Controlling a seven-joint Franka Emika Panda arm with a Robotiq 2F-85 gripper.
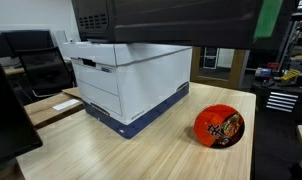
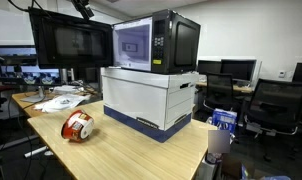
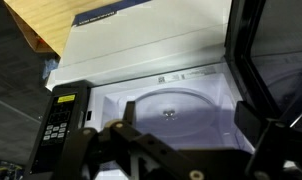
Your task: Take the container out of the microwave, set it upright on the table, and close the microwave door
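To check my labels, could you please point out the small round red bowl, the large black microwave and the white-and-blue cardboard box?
Small round red bowl (image 1: 220,127): exterior view, printed top.
Large black microwave (image 2: 186,45): exterior view, dark side wall.
White-and-blue cardboard box (image 2: 136,98): exterior view, white long wall.

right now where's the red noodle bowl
In both exterior views the container lies tipped on the table, beside the white-and-blue box that carries the microwave.
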